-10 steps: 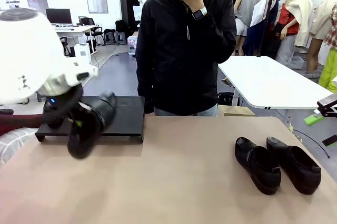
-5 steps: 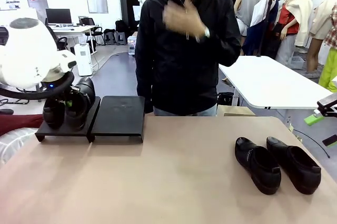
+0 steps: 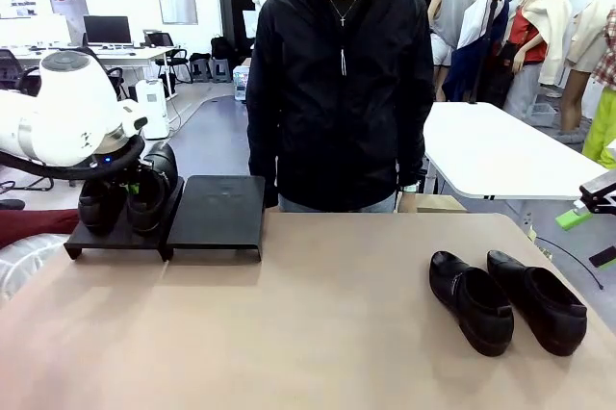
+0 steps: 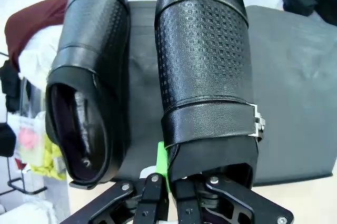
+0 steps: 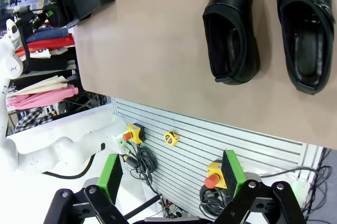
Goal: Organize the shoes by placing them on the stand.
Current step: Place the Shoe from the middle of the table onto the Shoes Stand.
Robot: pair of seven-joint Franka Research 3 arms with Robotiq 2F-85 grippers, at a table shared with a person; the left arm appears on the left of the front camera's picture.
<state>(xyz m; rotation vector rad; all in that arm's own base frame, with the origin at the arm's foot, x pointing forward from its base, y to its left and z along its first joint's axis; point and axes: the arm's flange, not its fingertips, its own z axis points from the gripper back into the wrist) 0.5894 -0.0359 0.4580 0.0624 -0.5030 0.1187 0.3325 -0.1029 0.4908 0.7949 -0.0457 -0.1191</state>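
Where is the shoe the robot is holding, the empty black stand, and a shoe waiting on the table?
held shoe point(image 4: 202, 61), left wrist view, on its bumpy patterned top.
empty stand point(image 3: 219, 208), front view, middle of its flat top.
table shoe point(image 3: 472, 302), front view, on its shiny upper.

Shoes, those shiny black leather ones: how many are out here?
4. Two glossy black leather slip-on shoes are at the left matte-black platform, one clamped in the left gripper; two lie on the tan table, right side.

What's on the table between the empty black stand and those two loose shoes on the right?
Nothing: in the front view, bare tan table runs from the stand across to the two shoes.
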